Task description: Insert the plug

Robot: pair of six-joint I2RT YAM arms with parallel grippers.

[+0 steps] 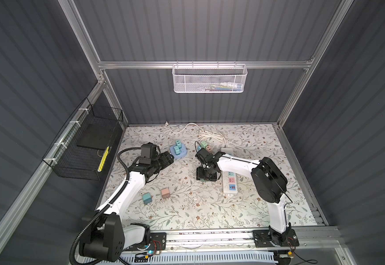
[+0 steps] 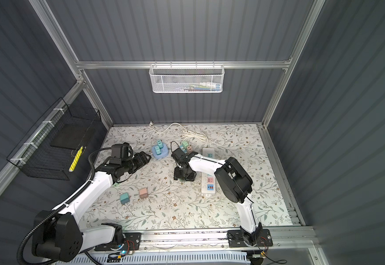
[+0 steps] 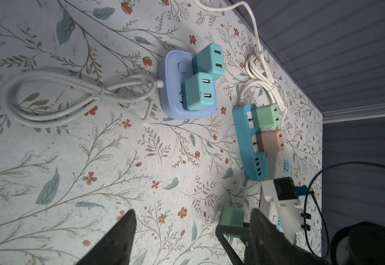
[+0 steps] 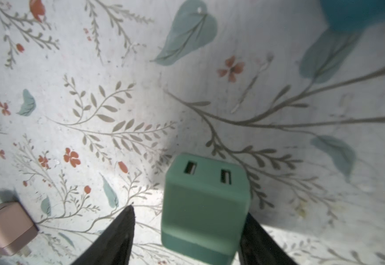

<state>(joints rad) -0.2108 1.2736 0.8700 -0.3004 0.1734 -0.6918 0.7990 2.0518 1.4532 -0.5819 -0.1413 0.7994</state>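
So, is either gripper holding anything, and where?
Nothing is gripped. The right gripper stands open around the green plug, a gap showing at one finger. The left gripper is open and empty.

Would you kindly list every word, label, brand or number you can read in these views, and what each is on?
No text reads clearly in any view.
White power strip: markings too small to read.
Yellow item: dark marks, too small to read.
White mesh basket: contents too blurred to read.

Mat (image 1: 198, 213) front wide open; pink plug (image 1: 165, 193) & teal plug (image 1: 146, 198) on L, white strip (image 1: 230, 183) on R.
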